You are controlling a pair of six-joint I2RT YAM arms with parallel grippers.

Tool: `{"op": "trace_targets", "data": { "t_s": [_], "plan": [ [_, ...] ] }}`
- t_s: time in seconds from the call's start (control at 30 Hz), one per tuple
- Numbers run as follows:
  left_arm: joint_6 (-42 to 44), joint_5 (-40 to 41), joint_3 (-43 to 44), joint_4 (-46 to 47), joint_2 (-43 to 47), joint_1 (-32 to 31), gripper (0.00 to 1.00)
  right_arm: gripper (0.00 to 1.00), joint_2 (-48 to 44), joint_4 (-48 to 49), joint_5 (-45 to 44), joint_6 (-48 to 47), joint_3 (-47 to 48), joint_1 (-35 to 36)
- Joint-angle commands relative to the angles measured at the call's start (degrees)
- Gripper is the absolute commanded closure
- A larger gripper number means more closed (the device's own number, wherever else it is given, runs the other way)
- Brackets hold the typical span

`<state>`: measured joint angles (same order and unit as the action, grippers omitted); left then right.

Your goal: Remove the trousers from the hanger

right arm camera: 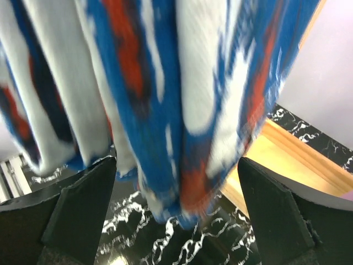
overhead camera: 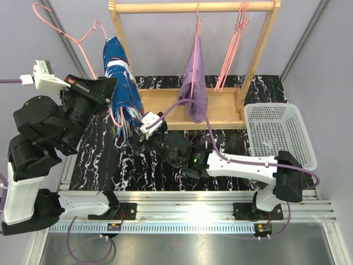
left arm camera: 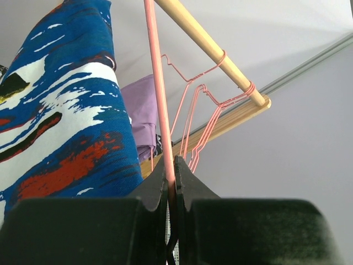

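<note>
The royal blue trousers [overhead camera: 122,83] with white and red pattern hang folded over a pink wire hanger [overhead camera: 66,36], held away from the rack at the left. My left gripper [overhead camera: 108,84] is shut on the hanger's wire [left arm camera: 158,83], with the blue cloth [left arm camera: 60,127] just beside it. My right gripper [overhead camera: 139,138] is open beneath the trousers' lower end [right arm camera: 182,138], one finger [right arm camera: 77,215] on each side and the cloth hanging between them. The lilac trousers [overhead camera: 196,83] hang on another pink hanger on the rack.
A wooden rack [overhead camera: 193,7] stands at the back with several empty pink hangers [overhead camera: 234,44] on its right end. A white plastic basket [overhead camera: 276,135] sits at the right. A black marbled mat [overhead camera: 165,165] covers the table.
</note>
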<state>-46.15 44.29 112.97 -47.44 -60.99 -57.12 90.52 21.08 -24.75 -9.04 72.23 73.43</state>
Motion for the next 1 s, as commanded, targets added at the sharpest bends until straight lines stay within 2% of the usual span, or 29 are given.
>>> {"op": "trace_targets", "data": {
  "t_s": [0.0, 0.13, 0.23, 0.37, 0.6, 0.8, 0.97],
  "plan": [
    [-1.9, -1.0, 1.2, 13.2, 1.7, -0.4, 1.00, 0.01, 1.6, 4.6, -2.4, 1.8, 3.0, -0.4],
    [-2.4, -0.7, 1.2, 13.0, 1.8, -0.3, 1.00, 0.00, 2.1, 3.9, -0.6, 3.6, 3.8, -0.4],
    [-3.4, -1.8, 0.9, 12.7, 2.1, -0.4, 1.00, 0.01, 2.6, 5.5, -3.5, 3.0, 4.0, -0.4],
    [-4.4, -2.2, 0.6, 11.8, 2.3, -0.4, 1.00, 0.00, 2.9, 6.8, -8.0, 0.1, 6.1, -0.4],
    [-5.4, -1.9, -1.3, 7.9, 2.6, -0.4, 1.00, 0.01, 1.8, 6.3, -9.8, -7.6, 10.2, -0.4],
    [-0.5, -4.0, 2.9, 0.3, -0.3, -0.3, 1.00, 0.02, -2.0, 5.2, -8.3, -13.0, 10.7, -0.4],
    [2.6, -6.3, 4.7, -2.0, -2.2, -0.3, 1.00, 0.06, -3.1, 3.7, -6.2, -17.2, 12.6, -0.4]
  ]
}}
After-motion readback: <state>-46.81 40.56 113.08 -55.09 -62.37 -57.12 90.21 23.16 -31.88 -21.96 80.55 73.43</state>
